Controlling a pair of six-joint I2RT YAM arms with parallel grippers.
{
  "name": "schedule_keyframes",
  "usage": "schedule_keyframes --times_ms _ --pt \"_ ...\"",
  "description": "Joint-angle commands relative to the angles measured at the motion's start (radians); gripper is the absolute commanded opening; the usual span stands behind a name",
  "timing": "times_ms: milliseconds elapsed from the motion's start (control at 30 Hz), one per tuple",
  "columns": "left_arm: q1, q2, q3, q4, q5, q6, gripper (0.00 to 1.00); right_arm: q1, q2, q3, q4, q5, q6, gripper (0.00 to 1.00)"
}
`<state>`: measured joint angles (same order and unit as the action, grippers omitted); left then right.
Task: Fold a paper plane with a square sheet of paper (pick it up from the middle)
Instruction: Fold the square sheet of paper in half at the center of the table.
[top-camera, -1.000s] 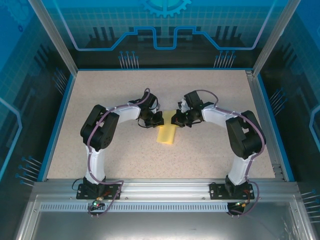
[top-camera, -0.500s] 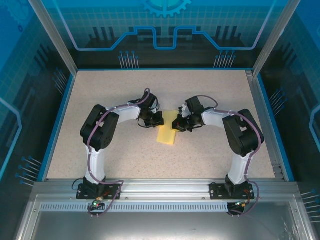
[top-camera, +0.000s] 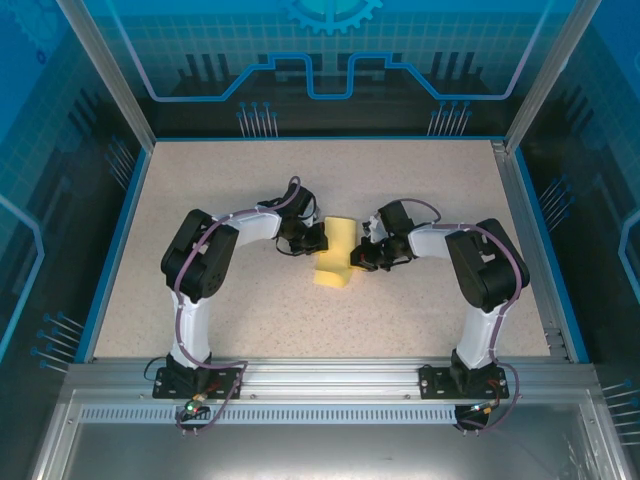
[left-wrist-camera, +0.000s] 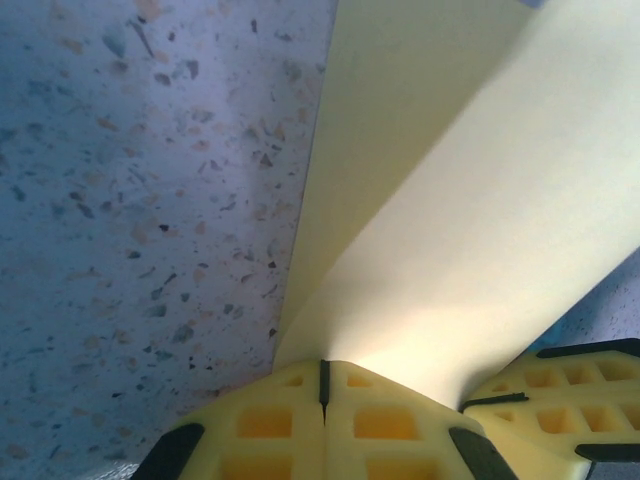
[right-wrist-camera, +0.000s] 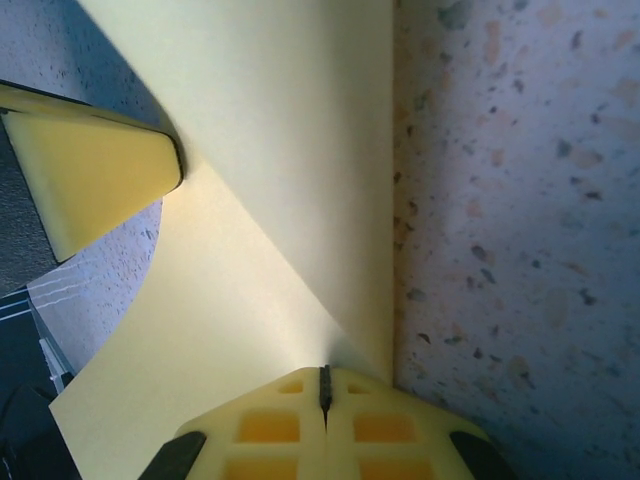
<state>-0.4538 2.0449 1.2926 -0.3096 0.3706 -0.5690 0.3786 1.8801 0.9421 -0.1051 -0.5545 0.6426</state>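
Note:
The square sheet of paper (top-camera: 335, 255) is pale yellow and lies bent at the middle of the table, between the two grippers. My left gripper (top-camera: 319, 240) touches its left edge and my right gripper (top-camera: 358, 256) its right edge. In the left wrist view the left gripper (left-wrist-camera: 323, 372) is shut, and the paper (left-wrist-camera: 480, 200) rises from its tips in a raised fold. In the right wrist view the right gripper (right-wrist-camera: 324, 378) is shut too, with the paper (right-wrist-camera: 270, 150) fanning out from its tips. No paper plane shape shows.
The speckled table (top-camera: 230, 180) has a blue rim and metal rails along its sides. The right gripper's fingers (left-wrist-camera: 560, 400) show at the lower right of the left wrist view. One of the left gripper's fingers (right-wrist-camera: 90, 170) rests against the paper in the right wrist view.
The right gripper has moved toward the near side and slightly right, and the far half of the paper has come into sight. The left arm has stayed where it was.

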Motion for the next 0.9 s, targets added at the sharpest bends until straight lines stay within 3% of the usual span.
schedule_keyframes --times_ms 0,200,433,700,867 --pt "-0.011 0.027 -0.019 -0.035 -0.016 0.027 0.0 -0.004 -0.022 -0.007 0.027 -0.025 -0.02 0.0" --pt "-0.011 0.025 -0.016 -0.035 -0.015 0.026 0.0 0.012 -0.079 -0.027 0.1 -0.079 0.017 0.0" --pt "-0.011 0.024 -0.014 -0.038 -0.012 0.029 0.0 0.019 -0.029 -0.086 0.151 -0.077 0.046 0.0" --pt "-0.011 0.021 -0.009 -0.038 -0.009 0.029 0.0 0.017 0.006 -0.117 0.126 -0.045 0.005 0.0" --pt "-0.011 0.021 -0.012 -0.04 -0.01 0.03 0.0 0.022 -0.062 -0.097 0.11 -0.058 0.003 0.0"
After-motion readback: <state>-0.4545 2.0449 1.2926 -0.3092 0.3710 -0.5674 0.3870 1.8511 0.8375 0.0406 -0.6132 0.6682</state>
